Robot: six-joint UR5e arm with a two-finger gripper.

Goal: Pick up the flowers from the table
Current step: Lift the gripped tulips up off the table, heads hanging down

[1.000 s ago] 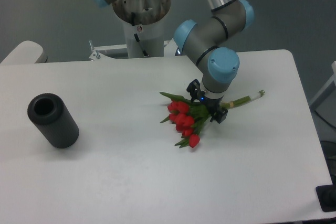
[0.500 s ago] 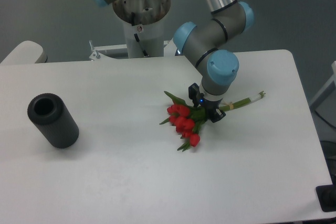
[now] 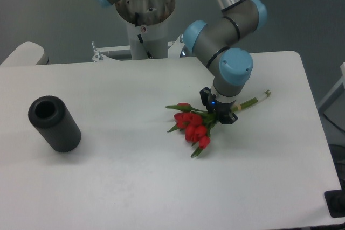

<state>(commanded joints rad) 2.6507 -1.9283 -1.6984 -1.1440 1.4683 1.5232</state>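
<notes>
The flowers (image 3: pixel 192 126), a bunch of red tulip buds with green leaves, are right of the middle of the white table (image 3: pixel 135 176). Their pale stems (image 3: pixel 253 100) run up and to the right. My gripper (image 3: pixel 218 112) points straight down over the bunch where the leaves meet the stems, and its black fingers are shut on the flowers there. The arm's blue-capped wrist hides the middle of the stems. I cannot tell whether the buds still touch the tabletop.
A black hollow cylinder (image 3: pixel 54 124) stands upright at the left of the table. The robot's base (image 3: pixel 144 20) stands behind the table's far edge. The table's right edge is close to the stem tips.
The gripper and the flowers have shifted together slightly to the right. The bunch has turned a little, with the buds swinging toward the gripper. The cylinder has not moved.
</notes>
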